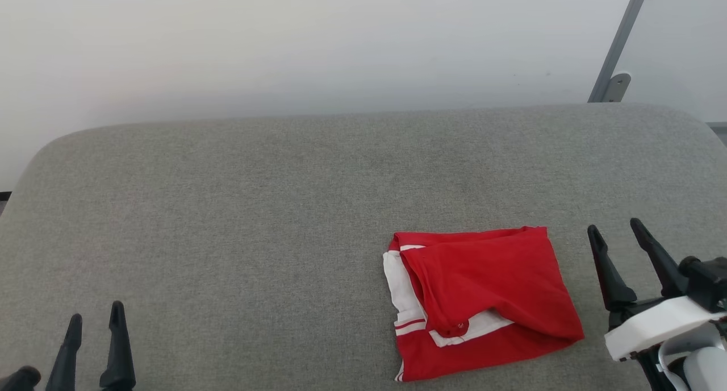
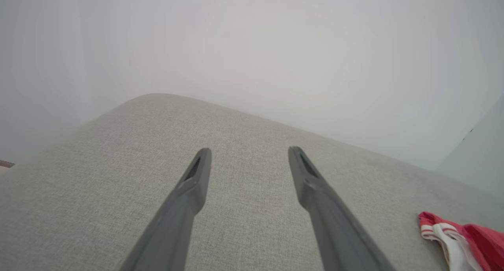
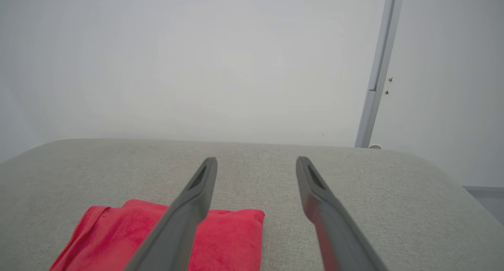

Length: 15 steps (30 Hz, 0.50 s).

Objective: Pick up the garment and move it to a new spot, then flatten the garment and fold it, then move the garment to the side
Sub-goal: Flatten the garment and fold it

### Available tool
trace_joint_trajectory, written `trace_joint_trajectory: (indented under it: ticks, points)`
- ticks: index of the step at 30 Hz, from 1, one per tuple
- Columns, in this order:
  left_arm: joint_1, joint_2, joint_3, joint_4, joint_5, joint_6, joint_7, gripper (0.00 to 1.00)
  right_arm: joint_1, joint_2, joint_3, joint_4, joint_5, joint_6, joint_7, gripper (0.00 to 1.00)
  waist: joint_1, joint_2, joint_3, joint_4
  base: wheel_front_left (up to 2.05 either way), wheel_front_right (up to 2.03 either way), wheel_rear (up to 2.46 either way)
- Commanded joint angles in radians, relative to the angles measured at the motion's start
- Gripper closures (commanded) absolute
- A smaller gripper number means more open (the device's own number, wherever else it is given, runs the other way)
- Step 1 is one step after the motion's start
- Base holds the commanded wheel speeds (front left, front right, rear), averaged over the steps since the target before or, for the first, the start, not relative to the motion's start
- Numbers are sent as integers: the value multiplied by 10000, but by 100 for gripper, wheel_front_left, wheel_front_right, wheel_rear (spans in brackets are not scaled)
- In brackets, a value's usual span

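Finds garment (image 1: 483, 300) folded into compact rough square, flat on grey fabric surface (image 1: 227, 209), near-right part. Red layer on top; white panel w/ red-white striped trim showing at left and near sides.

Lies just left of right gripper (image 1: 614, 226), not touching, strip of bare grey cloth btwn. Right gripper released: fingers spread wide, nothing btwn them, tips pointing toward far side. In right wrist view, garment (image 3: 228, 239) sits lower left, its red corner partly behind left-hand finger; gap btwn fingers shows bare grey cloth.

Left gripper (image 1: 96, 311) at near-left, well apart from garment, wide stretch of surface btwn. Also released, fingers parted, empty. In left wrist view, garment (image 2: 464, 239) shows as striped edge plus red at lower right corner, well right of both fingers.

Beyond surface's far edge: pale wall (image 1: 284, 50); grey metal post (image 1: 616, 44) at far right, leaning.
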Motion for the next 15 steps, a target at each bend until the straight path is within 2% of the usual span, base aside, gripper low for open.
trace_joint_trajectory:
  ticks: [1,6,15]
  points:
    - [169,18,44,-6,-51,-37,-47,0,126,42,-117,7,26,-4,-54,0,0,-1,-8,16,0,0,0]
    - [304,47,35,-49,-222,-37,-48,0,487,198,-615,-280,-126,-2,-57,0,0,-1,-22,45,0,0,0]
    - [346,530,-675,-168,-603,-38,-48,0,1130,558,-1327,-622,-293,-2,-61,0,0,-1,-36,144,0,0,0]
